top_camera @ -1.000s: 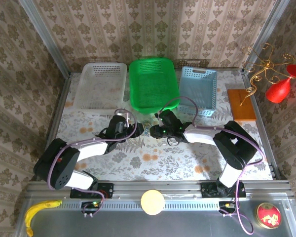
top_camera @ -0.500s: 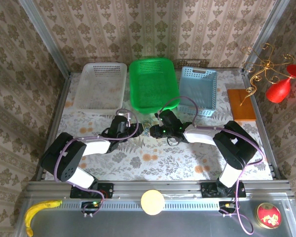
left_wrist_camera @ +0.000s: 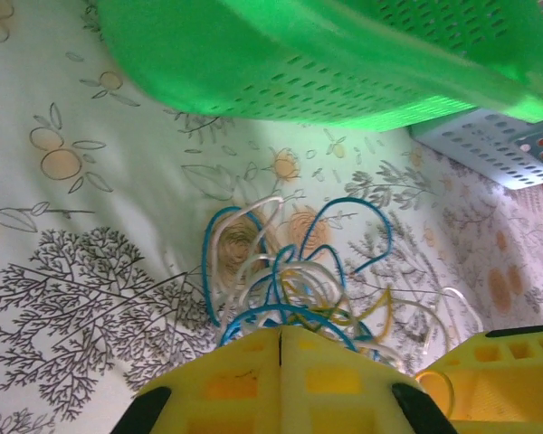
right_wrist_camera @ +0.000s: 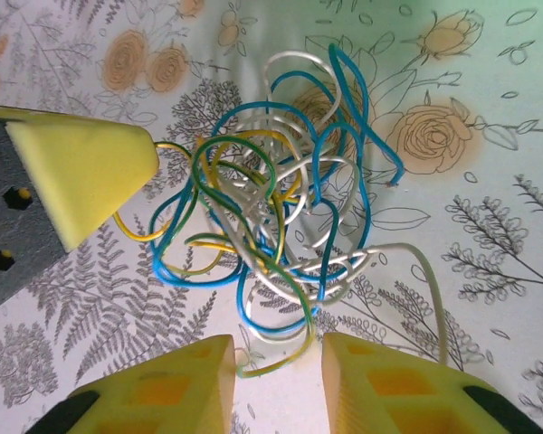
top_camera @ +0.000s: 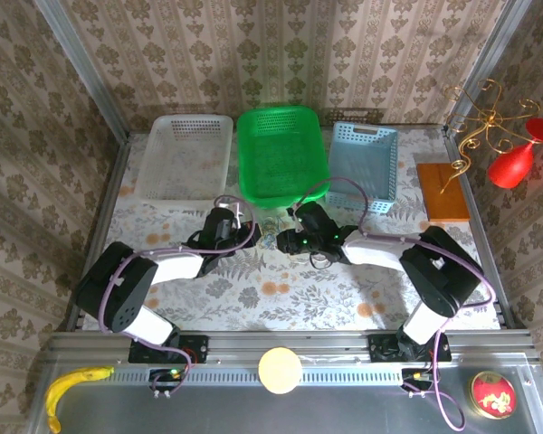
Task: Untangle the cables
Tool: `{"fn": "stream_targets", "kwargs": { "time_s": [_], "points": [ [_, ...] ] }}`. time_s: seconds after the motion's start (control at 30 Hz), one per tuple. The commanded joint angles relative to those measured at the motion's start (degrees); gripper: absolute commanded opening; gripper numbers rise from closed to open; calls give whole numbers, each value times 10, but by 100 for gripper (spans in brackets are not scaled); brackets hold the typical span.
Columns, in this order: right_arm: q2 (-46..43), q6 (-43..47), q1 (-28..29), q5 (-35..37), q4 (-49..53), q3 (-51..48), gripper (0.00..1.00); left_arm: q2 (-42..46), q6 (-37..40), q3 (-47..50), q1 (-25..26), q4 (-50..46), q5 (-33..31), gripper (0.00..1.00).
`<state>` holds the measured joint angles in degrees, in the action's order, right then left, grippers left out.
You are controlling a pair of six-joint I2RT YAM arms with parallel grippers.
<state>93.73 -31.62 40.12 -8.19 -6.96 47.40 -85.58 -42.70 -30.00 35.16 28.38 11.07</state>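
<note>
From above, the cables [top_camera: 270, 231] sit just before the green basket [top_camera: 281, 154]. Left wrist: my left gripper [left_wrist_camera: 281, 336] looks clamped on a yellow strand, and a hard pull could cinch the knot. Right wrist: my right gripper [right_wrist_camera: 277, 357] gapes over one loop and might snag several.

Closed gripper [left_wrist_camera: 281, 331] on tangled cables [left_wrist_camera: 286, 273]

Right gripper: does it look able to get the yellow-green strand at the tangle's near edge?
Probably yes: the right gripper is open and the yellow-green strand lies between its fingers, with nothing in the way.
</note>
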Motion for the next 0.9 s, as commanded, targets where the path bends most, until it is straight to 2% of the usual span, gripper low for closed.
{"fn": "stream_targets", "kwargs": {
  "time_s": [0.0,0.13,0.3,0.87],
  "points": [
    [-50,7,-8,9,15,2,38,53,5,-29,-2,-30,25,0],
    [-73,20,-12,8,29,16,51,99,9,-46,2,-75,45,0],
    [-70,40,-13,2,28,42,59,137,7,-58,5,-104,59,0],
    [78,16,-10,-12,-116,50,59,197,-45,-114,18,-97,90,0]
  ]
}}
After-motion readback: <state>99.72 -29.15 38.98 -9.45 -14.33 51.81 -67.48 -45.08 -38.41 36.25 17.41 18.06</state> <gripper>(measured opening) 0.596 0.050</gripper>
